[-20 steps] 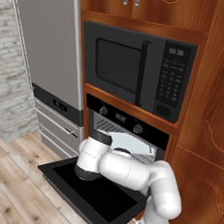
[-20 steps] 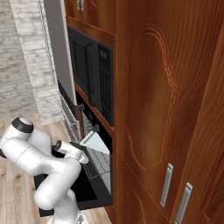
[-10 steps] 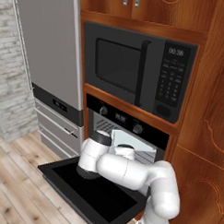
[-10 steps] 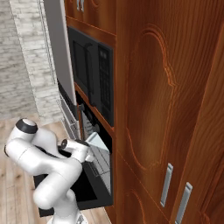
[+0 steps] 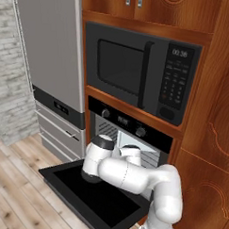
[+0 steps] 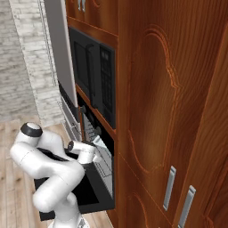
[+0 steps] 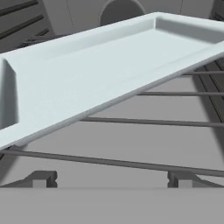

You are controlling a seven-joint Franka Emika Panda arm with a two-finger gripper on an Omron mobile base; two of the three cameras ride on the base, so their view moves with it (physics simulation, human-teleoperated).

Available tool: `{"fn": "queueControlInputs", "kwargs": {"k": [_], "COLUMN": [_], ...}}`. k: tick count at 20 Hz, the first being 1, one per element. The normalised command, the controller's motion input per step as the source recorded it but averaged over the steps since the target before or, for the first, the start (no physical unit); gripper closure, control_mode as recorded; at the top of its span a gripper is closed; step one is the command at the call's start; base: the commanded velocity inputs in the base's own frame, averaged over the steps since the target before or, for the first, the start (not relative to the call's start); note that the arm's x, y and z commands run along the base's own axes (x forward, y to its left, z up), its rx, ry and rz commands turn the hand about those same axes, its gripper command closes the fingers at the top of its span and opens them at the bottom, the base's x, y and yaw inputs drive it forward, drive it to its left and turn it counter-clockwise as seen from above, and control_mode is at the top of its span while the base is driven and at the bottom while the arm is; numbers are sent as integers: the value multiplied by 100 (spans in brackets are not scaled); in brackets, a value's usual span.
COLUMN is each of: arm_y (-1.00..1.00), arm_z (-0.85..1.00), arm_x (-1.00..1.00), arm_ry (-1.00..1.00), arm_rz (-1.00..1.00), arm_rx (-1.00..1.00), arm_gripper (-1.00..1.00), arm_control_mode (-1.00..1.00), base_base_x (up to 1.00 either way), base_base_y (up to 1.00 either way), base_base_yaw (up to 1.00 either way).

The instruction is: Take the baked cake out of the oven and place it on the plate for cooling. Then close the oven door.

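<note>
The black oven stands with its door dropped flat, also seen from above in the right base view. My arm reaches over the door and my hand is at the mouth of the cavity. In the hand view my gripper is open, its two fingertips set wide apart just above a wire rack. A pale, shallow baking tray lies tilted across that rack right ahead; its visible surface is bare. The cake and the plate are out of view.
A black microwave with a keypad sits directly above the oven. A grey fridge stands to the left. Tall wooden cabinets close off the right side. Wooden floor lies below the open door.
My hand has pushed further forward over the door into the oven opening, and the elbow has swung closer to the oven.
</note>
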Motion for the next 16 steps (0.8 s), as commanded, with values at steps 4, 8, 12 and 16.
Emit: {"fn": "queueControlInputs", "kwargs": {"k": [4, 8, 12, 16], "arm_y": [0, 0, 0, 2], "arm_z": [-31, -30, -12, -4], "arm_x": [10, 11, 12, 14], "arm_ry": [-6, -5, -1, 0], "arm_rz": [0, 0, 0, 0], "arm_rx": [-3, -3, 0, 0], "arm_gripper": [-100, -100, -100, -100], "arm_control_mode": [-100, -100, -100, -100], "base_base_x": [0, 0, 0, 0], "base_base_y": [0, 0, 0, 0], "base_base_yaw": [0, 0, 0, 0]}}
